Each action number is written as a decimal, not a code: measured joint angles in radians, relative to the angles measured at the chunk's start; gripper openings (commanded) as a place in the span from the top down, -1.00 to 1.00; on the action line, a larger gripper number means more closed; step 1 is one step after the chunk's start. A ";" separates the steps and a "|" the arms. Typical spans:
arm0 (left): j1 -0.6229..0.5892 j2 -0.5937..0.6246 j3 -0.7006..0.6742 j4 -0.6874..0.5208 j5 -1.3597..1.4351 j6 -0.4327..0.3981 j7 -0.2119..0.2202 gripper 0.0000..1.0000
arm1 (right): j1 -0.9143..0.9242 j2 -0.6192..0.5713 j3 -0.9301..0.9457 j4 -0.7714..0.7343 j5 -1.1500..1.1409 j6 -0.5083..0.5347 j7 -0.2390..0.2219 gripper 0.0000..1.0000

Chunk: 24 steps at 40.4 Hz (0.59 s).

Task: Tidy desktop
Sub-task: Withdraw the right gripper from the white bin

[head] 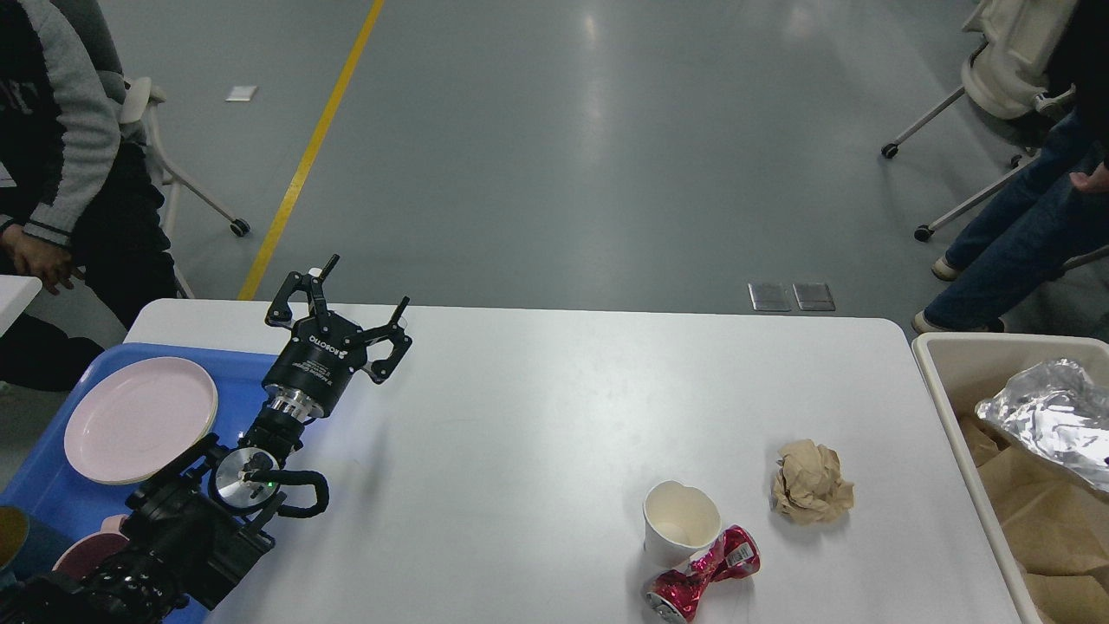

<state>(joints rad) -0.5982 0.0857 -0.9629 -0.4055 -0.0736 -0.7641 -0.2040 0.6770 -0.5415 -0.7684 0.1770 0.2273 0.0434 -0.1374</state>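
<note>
White surface [537, 416], plain and wide, fills the middle of the view; this is the desktop to be tidied.

Left hand [340, 305]: fingers spread, nothing between them. It hovers over the far left corner of the surface, just beside the blue tray [52, 485]. Right hand: not in view.

Tray sits at the left edge and carries a pink plate [140, 419]; parts of other dishes show at its near end, a pinkish one and a dark one, too cut off to name. Judgement: the tray collects reusable tableware.

Beige bin [944, 381] stands against the right edge, holding crumpled foil [1053, 416] and brown paper [1053, 511]. Judgement: the bin takes rubbish.

Still loose near the near right part of the surface:
- paper cup [681, 523], upright, empty as far as I can see
- crushed red can [702, 575], lying on its side, touching or nearly touching the cup's base
- ball of brown paper [811, 482], a little apart, toward the bin

Judgement: sorting partly done; all three leftovers look like bin items, and they lie well apart from the open hand, closer to the right arm's side.
</note>
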 measured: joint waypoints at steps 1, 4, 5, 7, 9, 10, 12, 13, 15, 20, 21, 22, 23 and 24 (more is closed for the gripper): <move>0.000 0.000 0.000 0.000 0.000 0.000 0.000 -0.94 | -0.001 0.000 0.000 0.000 0.000 0.001 -0.001 -1.00; 0.000 0.000 0.000 0.000 0.000 0.000 0.000 -0.94 | -0.004 -0.004 -0.002 -0.001 -0.001 0.004 -0.003 -1.00; 0.000 0.000 0.000 0.001 0.000 0.000 0.000 -0.94 | -0.004 -0.005 -0.003 -0.001 -0.001 0.005 -0.003 -1.00; 0.000 0.000 0.000 0.001 0.000 0.000 0.000 -0.94 | -0.005 -0.007 -0.004 -0.001 -0.001 0.006 -0.003 -1.00; 0.000 0.000 0.000 0.001 0.000 0.000 0.000 -0.94 | -0.005 -0.009 -0.005 -0.001 -0.001 0.007 -0.004 -1.00; 0.000 0.000 0.000 0.001 0.000 0.000 0.000 -0.94 | -0.004 -0.009 -0.005 -0.001 -0.001 0.007 -0.004 -1.00; 0.000 0.000 0.000 0.001 0.000 0.000 0.000 -0.94 | -0.001 -0.010 -0.005 -0.001 -0.001 0.007 -0.004 -1.00; 0.000 0.000 0.000 0.001 0.000 0.000 0.000 -0.94 | 0.001 -0.010 -0.005 -0.001 -0.001 0.007 -0.004 -1.00; 0.000 0.000 0.000 0.001 0.000 0.000 0.000 -0.94 | 0.006 -0.010 -0.005 -0.001 -0.001 0.009 -0.004 -1.00; 0.000 0.000 0.000 0.001 0.000 0.000 0.000 -0.94 | 0.046 -0.008 -0.008 0.011 -0.010 0.016 -0.004 -1.00; 0.000 0.000 0.000 0.000 0.000 0.000 0.000 -0.94 | 0.071 -0.009 -0.008 0.017 -0.013 0.019 -0.004 -1.00; 0.000 0.000 0.000 0.000 0.000 0.000 0.000 -0.94 | 0.095 -0.012 -0.008 0.025 -0.016 0.023 -0.004 -1.00; 0.000 0.000 0.000 0.000 0.000 0.000 0.000 -0.94 | 0.123 -0.016 -0.008 0.035 -0.018 0.030 -0.004 -1.00; 0.000 0.000 0.000 0.000 0.000 0.000 0.000 -0.94 | 0.156 -0.022 -0.008 0.050 -0.021 0.040 -0.004 -1.00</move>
<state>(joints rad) -0.5982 0.0857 -0.9632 -0.4052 -0.0736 -0.7641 -0.2040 0.8329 -0.5636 -0.7762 0.2275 0.2065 0.0833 -0.1414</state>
